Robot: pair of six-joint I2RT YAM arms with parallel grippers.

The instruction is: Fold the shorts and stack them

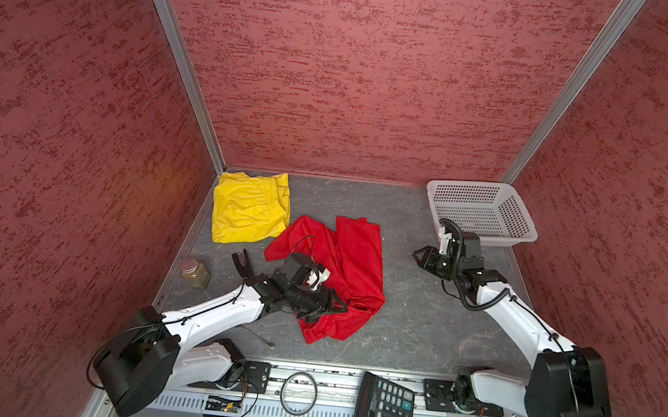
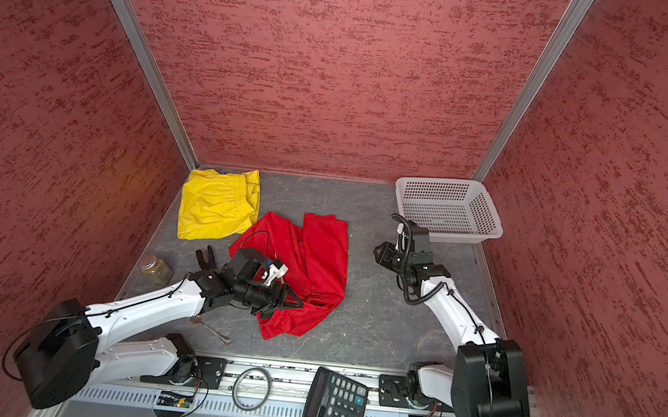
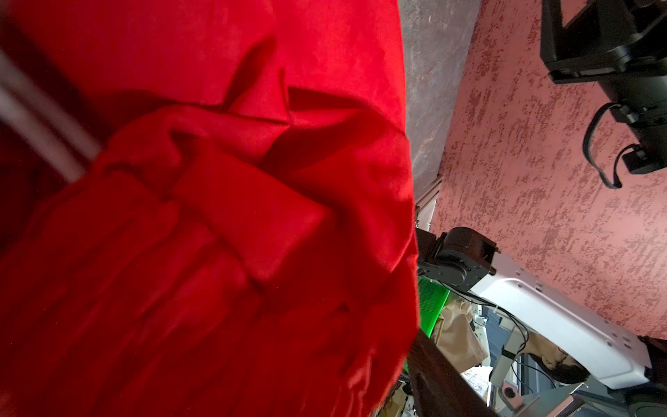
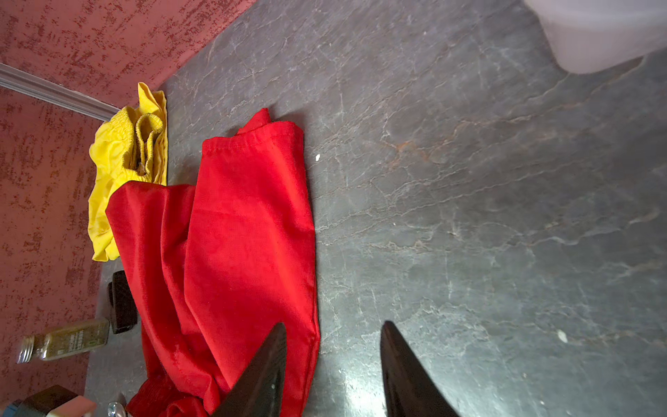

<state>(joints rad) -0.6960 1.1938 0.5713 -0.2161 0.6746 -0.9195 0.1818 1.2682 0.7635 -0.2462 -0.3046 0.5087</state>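
The red shorts [image 1: 354,261] [image 2: 319,258] lie crumpled in the middle of the grey table. My left gripper [image 1: 340,305] [image 2: 293,301] sits low on their near part, by the gathered waistband. In the left wrist view red shorts [image 3: 216,180] fill the picture; one dark finger [image 3: 444,379] shows well off to the side, with cloth draped over the rest, so the jaws stand open. The yellow shorts [image 1: 248,209] [image 2: 217,206] [image 4: 122,162] lie folded at the back left corner. My right gripper [image 1: 419,256] [image 4: 334,332] hovers open and empty beside the red shorts [image 4: 234,234].
A white perforated basket [image 1: 468,185] [image 2: 439,181] stands at the back right. A small jar [image 1: 195,273] [image 4: 65,341] and a black forked piece [image 1: 241,263] lie left of the red cloth. A calculator [image 1: 385,408] and a ring [image 1: 298,393] rest on the front rail.
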